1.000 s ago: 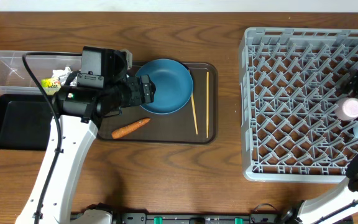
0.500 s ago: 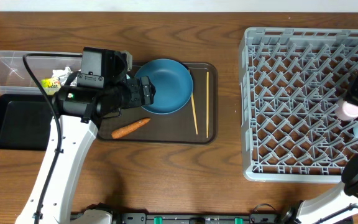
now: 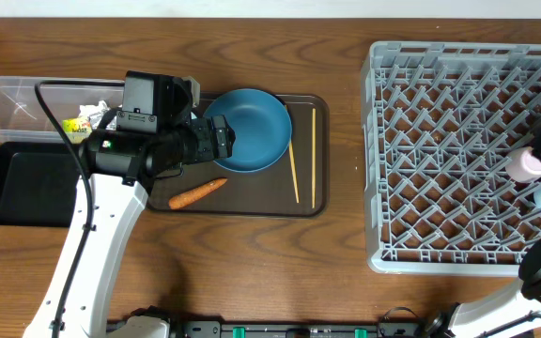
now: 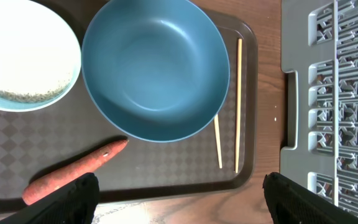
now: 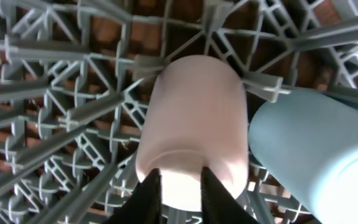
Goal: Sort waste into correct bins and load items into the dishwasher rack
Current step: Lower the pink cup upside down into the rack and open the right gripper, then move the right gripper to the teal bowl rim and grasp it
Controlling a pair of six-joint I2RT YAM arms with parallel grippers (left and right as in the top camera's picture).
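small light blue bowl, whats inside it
White rice lies in the small light blue bowl in the left wrist view. Its left part is cut off, and from overhead the left arm covers it.

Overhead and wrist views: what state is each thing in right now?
Large dark blue bowl: upright, empty, on dark brown serving tray.
Small light blue bowl: holds white rice.
Small orange carrot: lying on tray.
Two wooden chopsticks: lying on tray.
Pale pink cup: in grey plastic rack.
Light blue cup: in rack.
Left gripper: open, empty.
Right gripper: grip unclear.
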